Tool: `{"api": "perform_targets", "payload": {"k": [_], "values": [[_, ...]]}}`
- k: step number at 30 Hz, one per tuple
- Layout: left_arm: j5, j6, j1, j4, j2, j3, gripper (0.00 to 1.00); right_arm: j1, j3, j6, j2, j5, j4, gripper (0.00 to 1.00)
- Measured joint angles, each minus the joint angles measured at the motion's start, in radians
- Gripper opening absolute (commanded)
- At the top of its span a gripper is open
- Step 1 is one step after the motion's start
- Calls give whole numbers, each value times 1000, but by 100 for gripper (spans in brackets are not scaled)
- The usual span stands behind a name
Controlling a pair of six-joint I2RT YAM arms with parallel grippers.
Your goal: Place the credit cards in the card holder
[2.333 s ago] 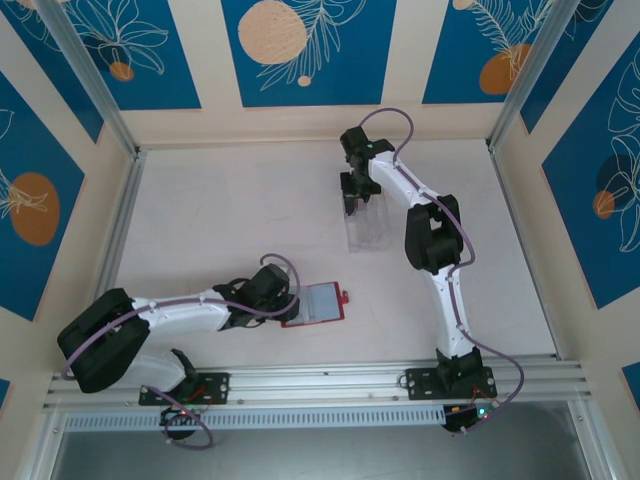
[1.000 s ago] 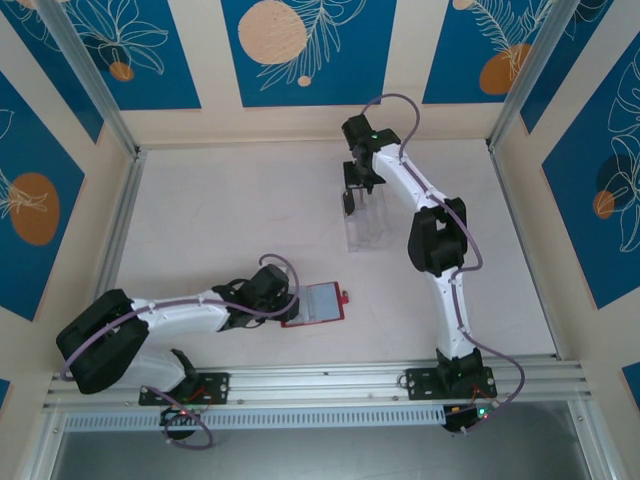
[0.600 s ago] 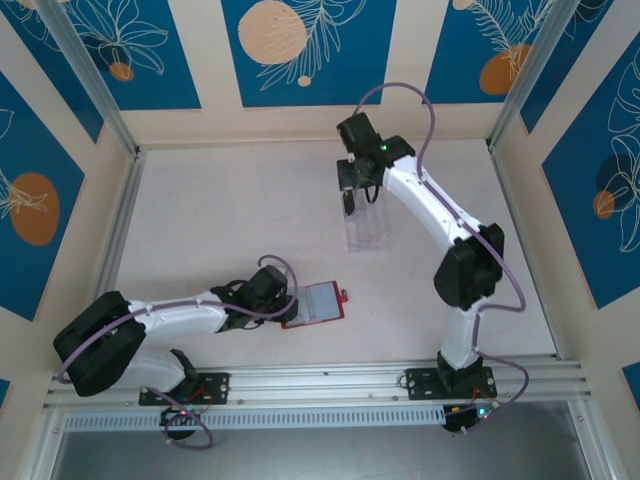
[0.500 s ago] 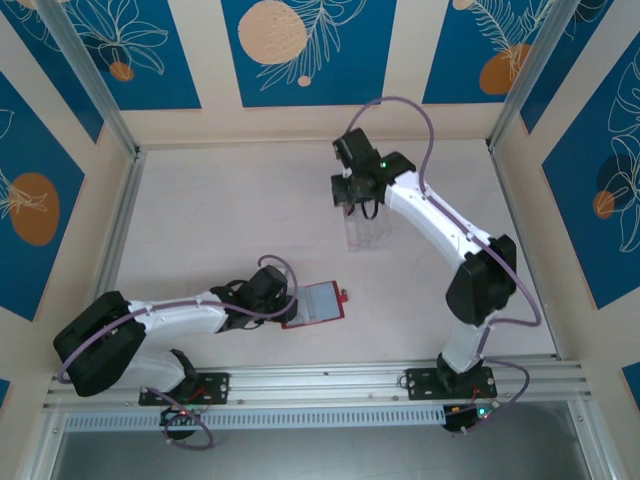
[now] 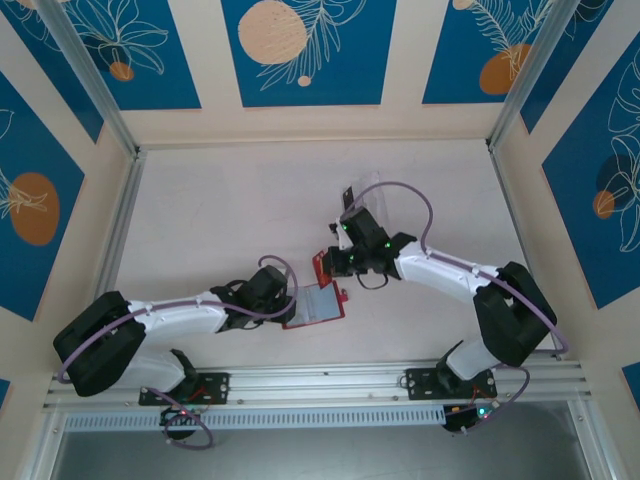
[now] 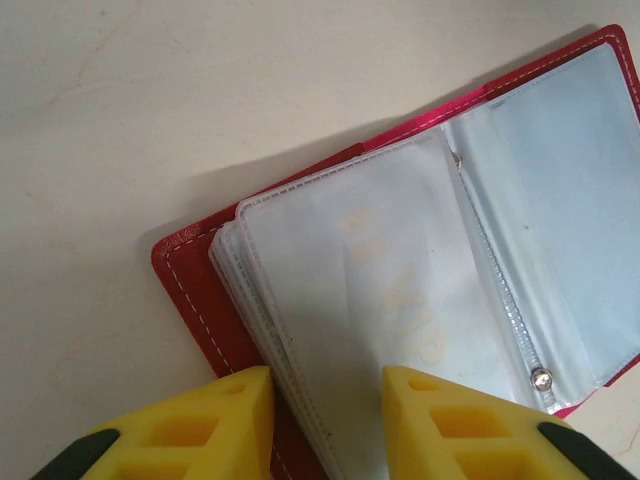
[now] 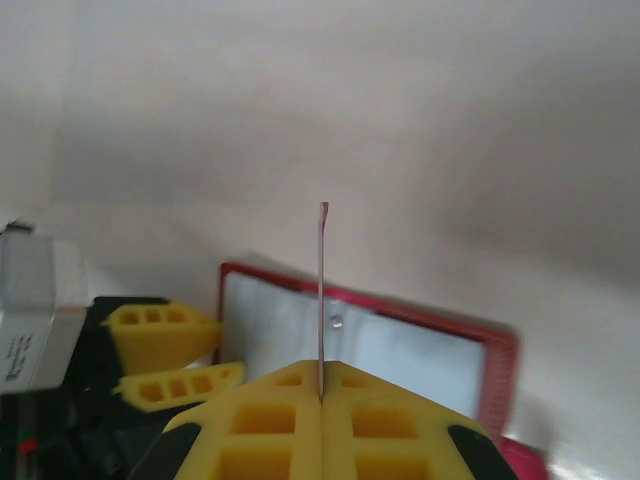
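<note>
The red card holder (image 5: 318, 303) lies open on the table with its clear sleeves up, seen close in the left wrist view (image 6: 400, 270). My left gripper (image 5: 287, 300) is at its left edge. Its jaws (image 6: 325, 400) are partly open, and the yellow fingertips (image 6: 215, 420) rest on the cover and top sleeve, straddling the edge of the sleeve stack. My right gripper (image 5: 338, 262) hovers just behind the holder, shut on a red credit card (image 5: 323, 267). The right wrist view shows that card edge-on (image 7: 322, 280), standing upright over the holder (image 7: 420, 345).
A clear plastic tray (image 5: 368, 198) stands behind the right gripper, partly covered by the right arm. Metal rails and walls border the table on the left, right and back. The left gripper's yellow fingers (image 7: 160, 335) show beside the holder in the right wrist view.
The right arm has swung from the clear tray at the back toward the near side, bringing a red card over the holder. The left jaws have narrowed a little. The left arm stayed put.
</note>
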Motion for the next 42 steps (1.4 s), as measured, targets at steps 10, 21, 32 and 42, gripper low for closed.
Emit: {"api": "perform_targets", "payload": {"k": [10, 21, 32, 42], "values": [[0, 7, 0, -1, 4, 4, 29, 68, -252, 156, -62, -8, 327, 0], [4, 7, 0, -1, 6, 7, 28, 111, -327, 241, -56, 36, 496, 0], [5, 7, 0, -5, 7, 10, 28, 126, -333, 267, -3, 71, 529, 0], [11, 7, 0, -5, 8, 10, 28, 136, -333, 289, 42, 85, 566, 0]]}}
